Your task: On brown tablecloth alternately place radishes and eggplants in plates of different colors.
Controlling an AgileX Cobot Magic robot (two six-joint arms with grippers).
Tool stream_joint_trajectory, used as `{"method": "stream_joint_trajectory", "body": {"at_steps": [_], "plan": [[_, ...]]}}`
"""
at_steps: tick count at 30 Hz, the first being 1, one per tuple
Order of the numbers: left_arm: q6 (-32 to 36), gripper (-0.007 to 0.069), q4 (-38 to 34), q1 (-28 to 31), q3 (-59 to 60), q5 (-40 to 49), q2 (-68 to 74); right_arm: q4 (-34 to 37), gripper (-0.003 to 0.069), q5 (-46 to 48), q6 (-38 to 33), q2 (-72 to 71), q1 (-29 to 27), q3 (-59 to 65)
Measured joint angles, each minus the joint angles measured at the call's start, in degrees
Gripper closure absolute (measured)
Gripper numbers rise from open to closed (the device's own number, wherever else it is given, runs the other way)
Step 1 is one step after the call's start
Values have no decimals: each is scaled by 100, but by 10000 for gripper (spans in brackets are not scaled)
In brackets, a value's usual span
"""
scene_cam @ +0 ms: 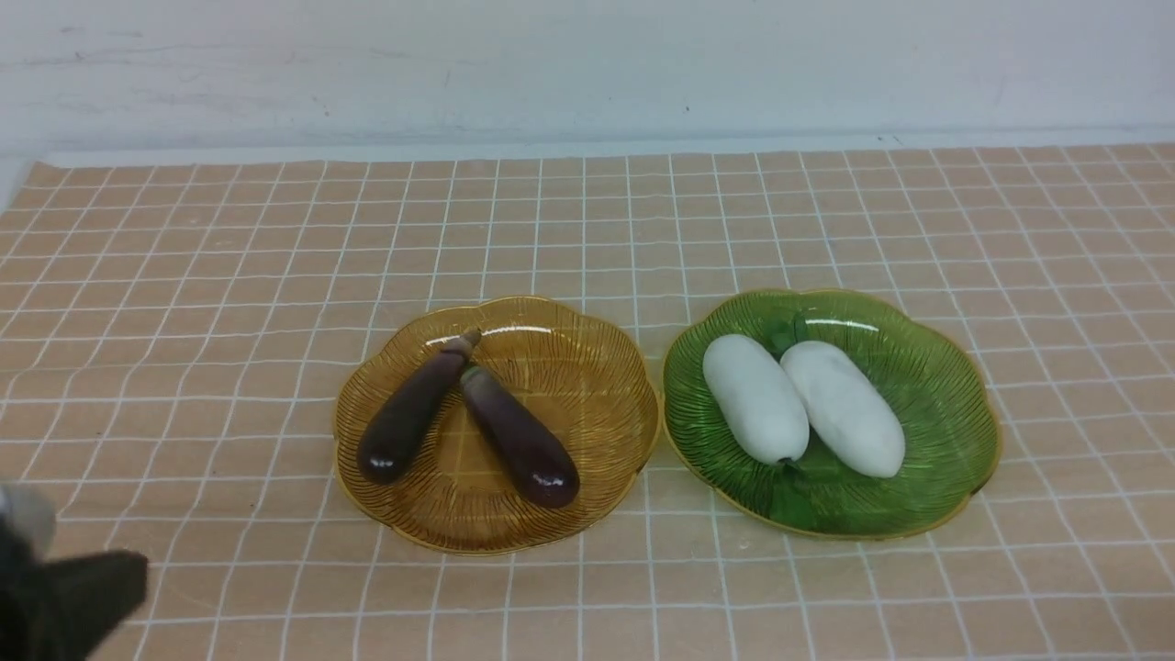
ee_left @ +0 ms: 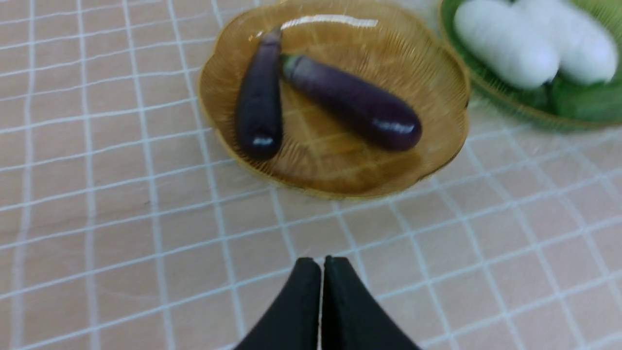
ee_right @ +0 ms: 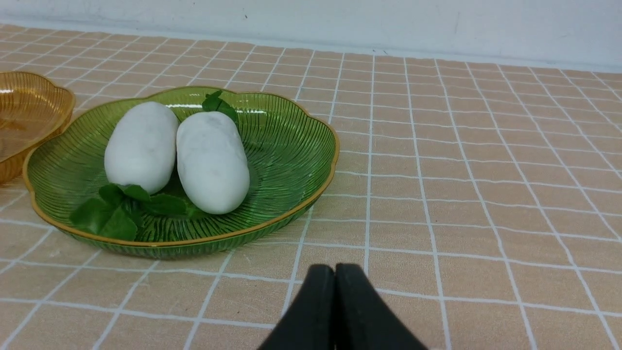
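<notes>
Two dark purple eggplants (scene_cam: 411, 411) (scene_cam: 520, 439) lie in a V in the amber plate (scene_cam: 601, 363) at centre left of the brown tablecloth (scene_cam: 229, 275). Two white radishes (scene_cam: 755, 398) (scene_cam: 843, 408) lie side by side in the green plate (scene_cam: 945, 395) to its right, with green leaves beside them. My left gripper (ee_left: 322, 262) is shut and empty, over the cloth short of the amber plate (ee_left: 427, 73); part of that arm shows at the front view's lower left corner (scene_cam: 64, 601). My right gripper (ee_right: 335, 270) is shut and empty, well above the cloth near the green plate (ee_right: 291, 141).
A white wall (scene_cam: 587, 64) runs along the cloth's far edge. Bare cloth lies on all sides of the two plates. The two plates stand close together, almost rim to rim.
</notes>
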Motion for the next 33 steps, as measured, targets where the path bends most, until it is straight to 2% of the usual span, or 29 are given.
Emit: {"method": "stream_joint_trajectory", "body": {"at_steps": [7,12,28,31,33], "plan": [[0,628,-1115,0,1584,-1732,-1077,0,674,0,0,0,0,0],[6,628,-1296,0,2102,-1890,-1263,0,674,0,0,0,0,0],[1099,628,-859,-139,2429,-2201,-1307,0,674,0,116,0,0,0],[1119,628,-423,-107,2429,-2207,-1501,0,674,0,122,0,0,0],[805,628,178,120,2475,-2219,-1759,0,674,0,122,0,0,0]]}}
